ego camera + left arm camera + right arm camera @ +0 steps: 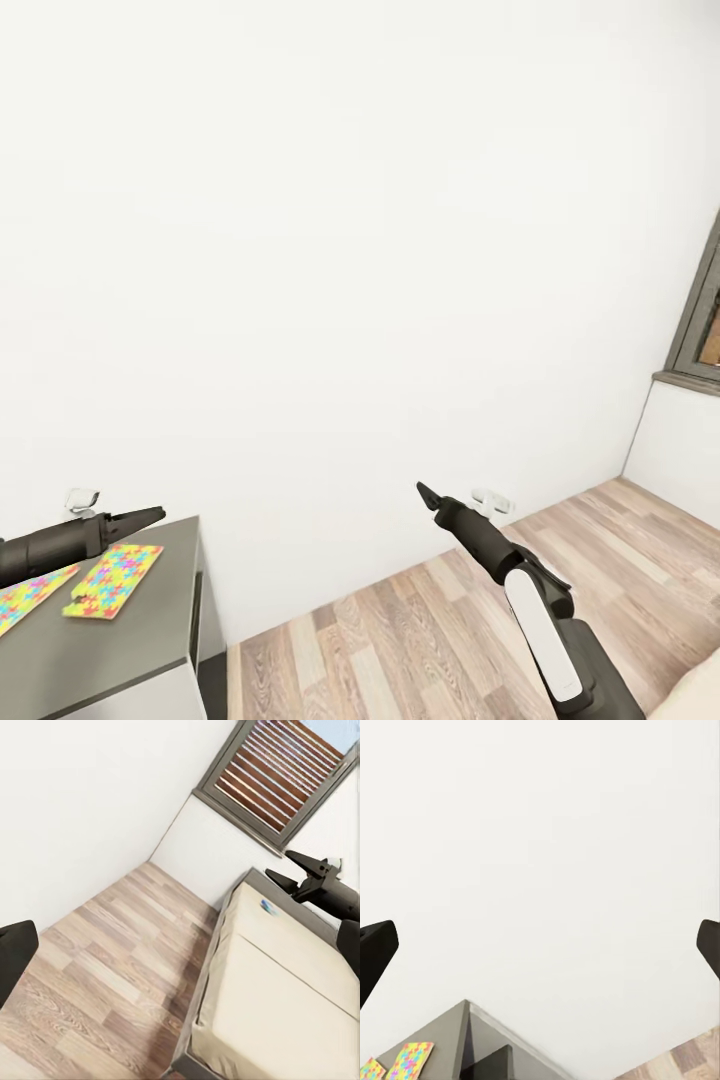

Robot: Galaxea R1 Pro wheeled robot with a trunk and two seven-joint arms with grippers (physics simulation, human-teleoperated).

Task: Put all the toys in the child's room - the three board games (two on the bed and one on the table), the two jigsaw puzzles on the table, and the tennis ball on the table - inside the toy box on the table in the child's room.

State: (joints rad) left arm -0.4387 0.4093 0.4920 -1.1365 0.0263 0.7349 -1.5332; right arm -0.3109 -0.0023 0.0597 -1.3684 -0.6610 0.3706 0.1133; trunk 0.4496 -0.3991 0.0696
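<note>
Two thin square multicoloured jigsaw puzzles (112,580) lie on the dark grey table (120,650) just beside the left gripper (150,516), whose finger state cannot be told, well apart from the spread-fingered right gripper (289,868).

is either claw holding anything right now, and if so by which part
Nothing is held. The right claw hangs over bare floor, the left claw above the table near the jigsaw puzzles, both empty.

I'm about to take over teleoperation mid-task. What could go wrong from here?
1. The left gripper hovers close above the puzzles near the table corner; a careless sweep might knock one onto the floor.
2. The head camera faces mostly blank wall, and I can't see a toy box from here, so blind reaching seems risky.
3. Something small and blue lies on the bed, possibly a game; it is easy to overlook.
</note>
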